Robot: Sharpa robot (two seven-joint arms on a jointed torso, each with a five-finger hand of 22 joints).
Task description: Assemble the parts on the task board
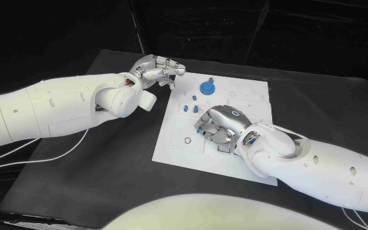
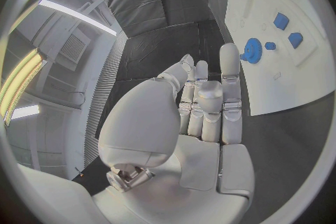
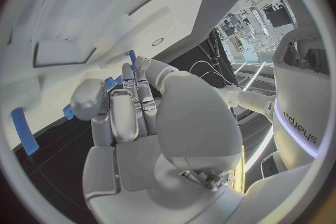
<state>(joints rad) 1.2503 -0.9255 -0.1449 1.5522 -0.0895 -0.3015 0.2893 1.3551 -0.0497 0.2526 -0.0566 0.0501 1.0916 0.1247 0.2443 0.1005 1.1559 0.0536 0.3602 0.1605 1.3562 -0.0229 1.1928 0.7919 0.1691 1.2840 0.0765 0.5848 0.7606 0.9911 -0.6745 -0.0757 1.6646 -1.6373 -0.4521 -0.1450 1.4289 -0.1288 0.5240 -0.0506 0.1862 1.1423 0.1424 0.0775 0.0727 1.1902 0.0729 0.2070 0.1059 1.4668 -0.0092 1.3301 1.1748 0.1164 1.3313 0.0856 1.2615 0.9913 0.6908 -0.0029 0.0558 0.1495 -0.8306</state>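
A black table (image 1: pixel 92 177) under dark drapes carries one white task board (image 1: pixel 173 145) at its centre, with two white arms reaching in from either side.

On the board, one round blue gear (image 1: pixel 207 87) stands toward 12 o'clock. Three small blue blocks (image 1: pixel 194 98) lie just below it, near the board's middle, close together but apart from the gear. A small dark ring (image 1: pixel 187 141) marks the board at about 8 o'clock.

The left hand (image 1: pixel 157 73) hovers off the board's 11 o'clock corner, over the black table. Its silver fingers (image 1: pixel 173 70) are partly curled inward, with nothing visible between them. In the left wrist view the palm faces the camera, one finger bent in and the index straight and apart, holding nothing, with the gear (image 2: pixel 252 50) beyond the tips.

The right hand (image 1: pixel 222 126) hovers over the board's middle, back upward, fingers curled under. In the right wrist view its fingers (image 3: pixel 140 81) bunch around a small blue piece (image 3: pixel 131 57) at their tips; whether they truly grip it cannot be told. The blue gear, seen edge-on, lies apart, near the board's edge.
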